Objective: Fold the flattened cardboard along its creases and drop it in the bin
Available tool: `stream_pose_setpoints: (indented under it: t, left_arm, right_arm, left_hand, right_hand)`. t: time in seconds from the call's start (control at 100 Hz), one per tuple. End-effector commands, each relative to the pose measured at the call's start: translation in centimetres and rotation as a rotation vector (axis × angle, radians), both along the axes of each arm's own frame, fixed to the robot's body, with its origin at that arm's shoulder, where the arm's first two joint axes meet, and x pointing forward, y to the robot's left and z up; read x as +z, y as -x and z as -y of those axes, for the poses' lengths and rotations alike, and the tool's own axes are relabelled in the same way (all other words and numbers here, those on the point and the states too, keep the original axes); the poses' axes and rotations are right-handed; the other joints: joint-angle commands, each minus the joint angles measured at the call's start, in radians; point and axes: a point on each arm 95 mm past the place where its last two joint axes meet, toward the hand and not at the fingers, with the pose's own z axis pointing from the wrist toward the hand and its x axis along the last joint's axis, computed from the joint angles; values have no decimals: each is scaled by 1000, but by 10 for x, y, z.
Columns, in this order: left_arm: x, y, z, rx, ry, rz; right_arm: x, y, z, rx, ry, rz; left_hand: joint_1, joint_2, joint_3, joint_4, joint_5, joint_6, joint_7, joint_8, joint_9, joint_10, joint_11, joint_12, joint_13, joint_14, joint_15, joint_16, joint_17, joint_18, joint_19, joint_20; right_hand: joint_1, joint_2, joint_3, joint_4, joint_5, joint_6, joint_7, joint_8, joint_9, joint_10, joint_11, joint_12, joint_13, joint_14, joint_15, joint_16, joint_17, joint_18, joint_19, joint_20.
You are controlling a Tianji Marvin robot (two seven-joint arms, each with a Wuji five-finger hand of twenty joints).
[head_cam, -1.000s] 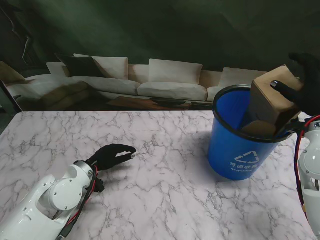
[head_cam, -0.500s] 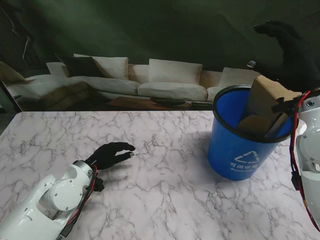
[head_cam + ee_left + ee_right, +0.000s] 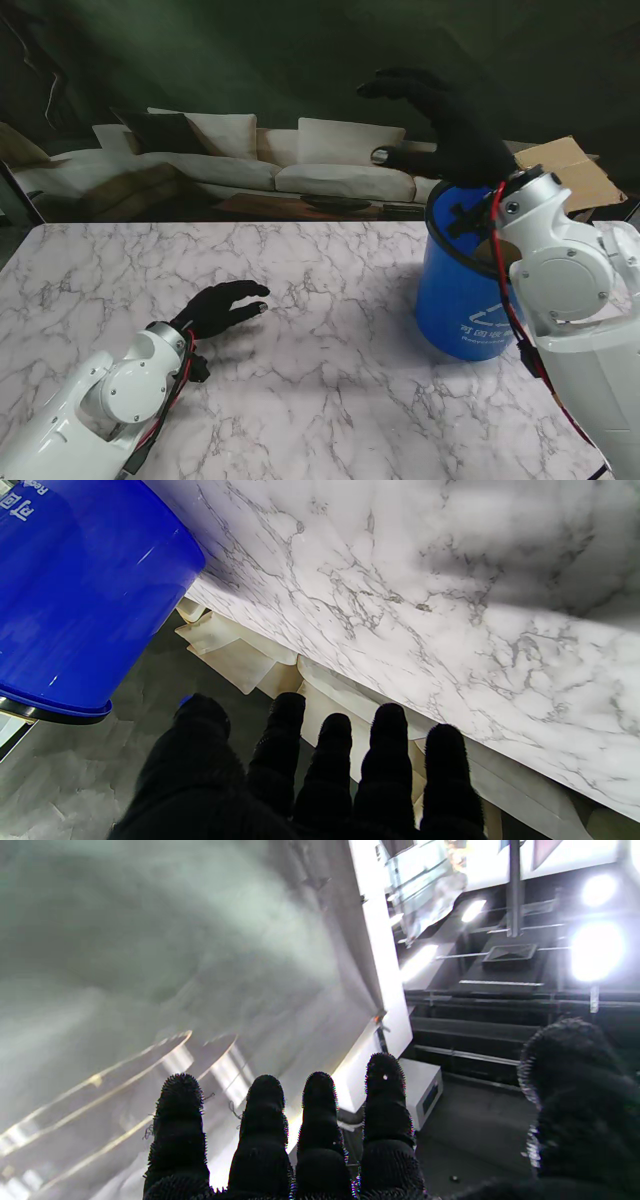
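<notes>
Right hand hovers spread and empty above the bin; the cardboard seems to jut over its rim, but it is already in the bin, so draw the hand back and down to rest over the table.

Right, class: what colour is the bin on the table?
Blue, with white printing on its side; the bin shows best in the stand view.

- Right hand: black fuzzy glove, four fingers side by side and extended, thumb set well apart; nothing held.
- Grey-green backdrop wall: blurred, fills the area beyond the fingers.
- White panel edge: beside the backdrop.
- Small white box unit: just beyond the index fingertip.
- Bright lamps: glaring, in a dark room area.
</notes>
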Motion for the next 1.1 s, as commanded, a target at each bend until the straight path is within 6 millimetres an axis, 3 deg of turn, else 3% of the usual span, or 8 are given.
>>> stream_pose_setpoints:
  t: [0.0, 0.13, 0.36, 0.53, 0.65, 0.84, 1.09]
  left_arm:
    - [-2, 1, 3, -10, 3, -8]
    - [-2, 1, 3, -7, 8, -4]
    - [-4, 1, 2, 11, 22, 6]
    - [-8, -2, 1, 36, 45, 1]
    - [-14, -3, 2, 56, 68, -3]
    - [-22, -6, 2, 64, 84, -36]
    - [-21, -4, 3, 66, 116, -38]
  right_arm:
    - [-20, 0, -24, 63, 10, -62]
    - [-62, -2, -55, 142, 35, -188]
    - [-160, -13, -94, 158, -30, -466]
    - [-228, -15, -104, 86, -77, -638]
    - [-267, -15, -99, 28, -112, -750]
    - [-296, -7, -71, -75, -143, -829]
    - [-297, 3, -26, -155, -170, -800]
  left_hand:
    - [-14, 42, -30, -4, -29, 9, -17, -13, -38, 5, -3, -10, -26, -3, 19, 14, -15, 12, 14, 25]
    - [-16, 43, -30, -3, -37, 10, -20, -13, -38, 4, -1, -9, -26, -1, 19, 15, -15, 12, 14, 26]
    - [-17, 44, -30, -3, -57, 13, -28, -16, -55, 5, -5, -10, -34, -4, 17, 16, -19, 9, 13, 27]
    - [-18, 46, -30, -3, -97, 13, -42, -20, -144, 3, -40, -30, -54, -12, 8, 11, -25, 0, 4, 24]
    - [-17, 51, -30, -2, -134, 12, -56, -24, -192, 1, -58, -47, -65, -13, 5, 9, -27, -7, -1, 22]
    - [-12, 50, -28, -1, -104, 10, -39, -17, -120, 1, -14, -35, -50, -8, 20, 16, -25, -2, 4, 26]
    - [-10, 49, -28, -1, -96, 11, -35, -16, -63, 1, 21, -8, -37, -5, 28, 23, -23, 3, 10, 32]
  right_hand:
    - [-24, 46, -30, 32, 29, -31, -17, 18, 21, 1, -27, -6, 30, -10, 7, 15, 2, 7, 16, 7]
    - [-28, 64, -43, 32, 19, -27, -25, 18, 17, 2, -30, -7, 30, -8, 8, 16, 1, 6, 33, 7]
    - [-10, 83, -70, 35, -29, -33, -46, 18, -5, -16, -26, -3, 13, -13, 6, 17, -26, -2, 47, -5]
    - [2, 88, -90, 37, -71, -117, -53, 18, -7, -62, -24, -2, 0, -32, 4, 18, -45, -14, 44, -16]
    - [4, 97, -100, 37, -87, -124, -42, 20, -21, -77, -22, -1, -10, -42, 4, 19, -52, -20, 38, -22]
    - [12, 103, -108, 38, -93, -123, -16, 23, -26, -95, -4, 7, -21, -53, 6, 21, -62, -29, 25, -25]
    - [20, 102, -101, 40, -83, -124, 2, 19, -12, -104, 0, 7, -13, -60, 12, 23, -56, -27, 22, -22]
